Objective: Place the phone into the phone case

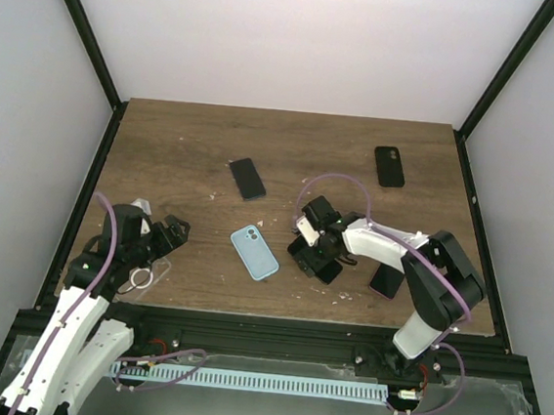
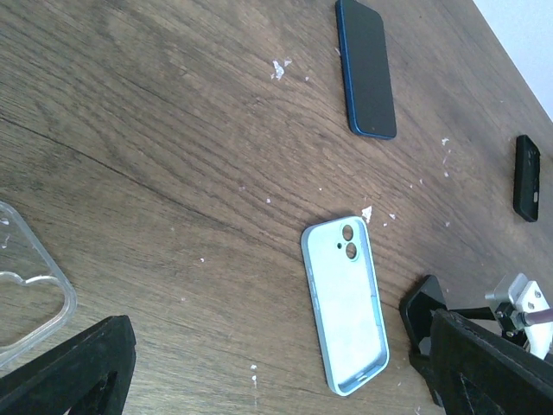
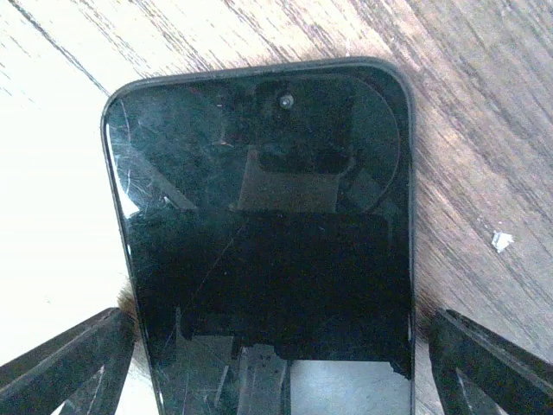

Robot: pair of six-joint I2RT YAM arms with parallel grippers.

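Right claw apart, astride phone | likely stiff, slippery glass, lying flat on surface | hold by long edges

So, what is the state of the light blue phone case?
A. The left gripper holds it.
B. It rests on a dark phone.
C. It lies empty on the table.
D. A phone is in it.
C: the light blue phone case lies flat on the table, its bare inside showing.
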